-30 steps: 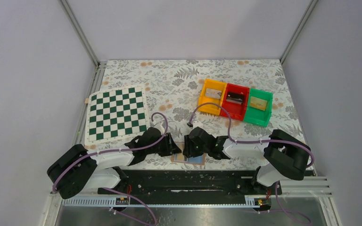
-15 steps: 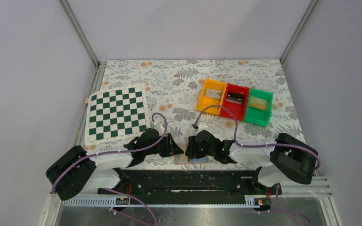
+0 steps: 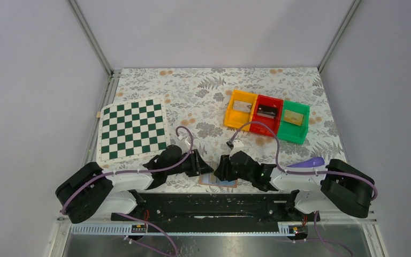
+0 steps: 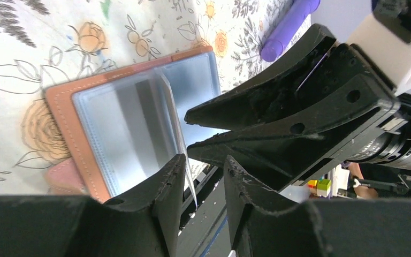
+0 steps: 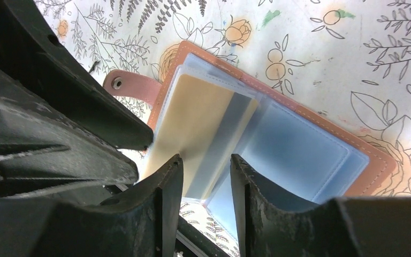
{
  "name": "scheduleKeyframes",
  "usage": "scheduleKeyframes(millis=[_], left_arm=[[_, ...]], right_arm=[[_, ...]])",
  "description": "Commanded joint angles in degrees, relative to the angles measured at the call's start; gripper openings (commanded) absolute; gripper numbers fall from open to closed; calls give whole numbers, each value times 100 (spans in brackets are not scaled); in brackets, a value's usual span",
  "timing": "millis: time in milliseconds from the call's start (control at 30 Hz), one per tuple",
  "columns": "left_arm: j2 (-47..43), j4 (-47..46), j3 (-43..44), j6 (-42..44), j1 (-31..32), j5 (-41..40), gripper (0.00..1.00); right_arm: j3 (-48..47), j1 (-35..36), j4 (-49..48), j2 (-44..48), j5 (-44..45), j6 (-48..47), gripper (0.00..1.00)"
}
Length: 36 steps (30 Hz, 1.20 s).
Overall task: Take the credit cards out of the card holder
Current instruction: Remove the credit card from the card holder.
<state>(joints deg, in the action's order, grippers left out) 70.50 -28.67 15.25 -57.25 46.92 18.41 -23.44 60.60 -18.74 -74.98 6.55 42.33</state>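
The card holder (image 3: 218,181) lies open on the floral cloth at the table's near edge, between my two grippers. In the left wrist view its tan rim (image 4: 61,115) frames bluish clear sleeves. One sleeve page (image 4: 172,120) stands up on edge and runs along one finger of my left gripper (image 4: 203,171), whose jaws are apart. In the right wrist view a yellowish credit card (image 5: 198,123) sits in a raised sleeve, next to a blue pocket (image 5: 294,155). My right gripper (image 5: 206,168) is open just in front of that page. Both grippers (image 3: 203,167) (image 3: 222,170) nearly touch.
A green-and-white chessboard (image 3: 132,131) lies at the left. Yellow (image 3: 241,110), red (image 3: 267,114) and green (image 3: 294,122) bins stand at the back right, each with a flat card-like piece inside. The black base rail (image 3: 214,201) runs just in front of the card holder's near side.
My right arm has swung down and to the right, and its gripper has turned and slid a little right. The left gripper has edged right. The card holder has slid slightly right.
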Motion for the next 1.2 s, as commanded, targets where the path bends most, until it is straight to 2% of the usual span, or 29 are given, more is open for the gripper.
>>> scheduleKeyframes(millis=[0,100,300,500,700,900,1000,1167], left_arm=[[293,-623,320,-40,209,188,33],[468,-770,409,-95,360,189,32],[709,-714,742,-49,602,149,32],[1102,-667,1129,47,764,54,32],[1483,-700,1335,17,767,-68,31],[1271,-176,1289,27,758,-501,31],[1088,250,1256,83,758,-746,31],[955,498,1090,20,767,-971,34]], right_arm=[[78,-4,-132,360,422,25,45],[78,-3,440,729,819,165,44],[-6,-4,2214,1986,1918,606,45],[-38,-4,2883,2838,2125,665,46],[-143,-4,3114,2905,1916,467,61],[-164,-162,3143,2802,1557,134,74],[-212,-586,3021,2418,784,-110,77],[-248,-1325,2749,1845,-215,-486,74]])
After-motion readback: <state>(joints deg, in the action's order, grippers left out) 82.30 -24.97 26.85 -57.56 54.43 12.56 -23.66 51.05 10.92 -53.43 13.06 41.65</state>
